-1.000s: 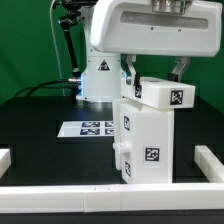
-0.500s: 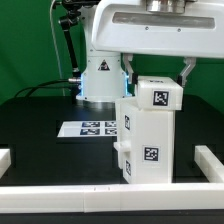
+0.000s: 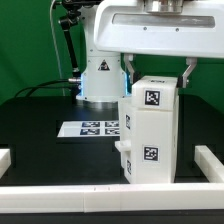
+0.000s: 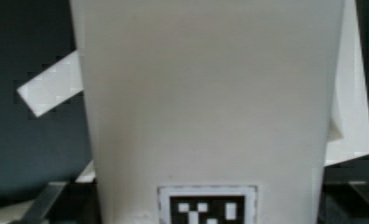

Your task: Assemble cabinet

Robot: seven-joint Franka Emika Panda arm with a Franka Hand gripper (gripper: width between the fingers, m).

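Observation:
The cabinet body (image 3: 150, 145) is a tall white box with square tags, standing upright at the front edge of the black table. A white top block (image 3: 155, 97) with a tag sits on top of it, squared up with the body. My gripper (image 3: 158, 78) reaches down from above, one finger on each side of that block, shut on it. In the wrist view the white block (image 4: 199, 100) fills the picture, its tag (image 4: 207, 205) between my dark fingers (image 4: 56, 198). The seam between block and body is partly hidden.
The marker board (image 3: 92, 128) lies flat behind the cabinet toward the exterior view's left. The white robot base (image 3: 100, 75) stands behind it. A low white rim runs along the front (image 3: 100, 190), the left (image 3: 5, 158) and the right (image 3: 210, 160).
The top block was turned askew on the body a second ago. It has rotated with my gripper and now lines up with the cabinet body.

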